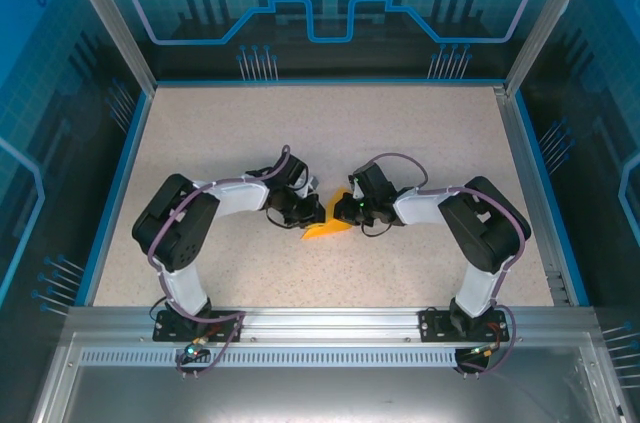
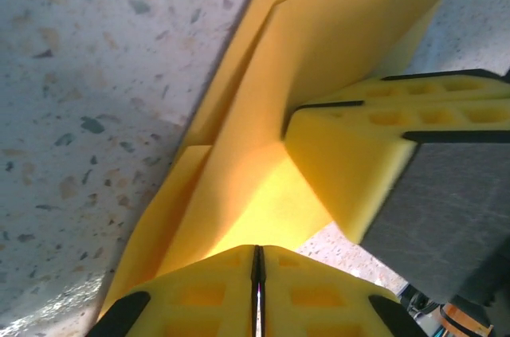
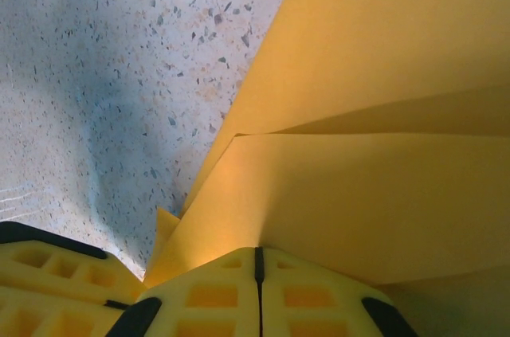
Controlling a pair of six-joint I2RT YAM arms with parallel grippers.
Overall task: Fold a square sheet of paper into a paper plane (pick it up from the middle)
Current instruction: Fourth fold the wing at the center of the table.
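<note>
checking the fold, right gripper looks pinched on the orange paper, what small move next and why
Probably press the paper down flat onto the table: left gripper is slightly open and right gripper pinches its edge shut, but its folded layers gape apart.

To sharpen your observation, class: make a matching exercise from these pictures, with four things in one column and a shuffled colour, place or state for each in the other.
1 sheet of paper
2 table
3 left pincer
4 right pincer

A shut on the paper, right of it from above
B pale, speckled
C orange-yellow, creased
D slightly open at the paper, left of it from above

Pairs: 1-C, 2-B, 3-D, 4-A
</note>
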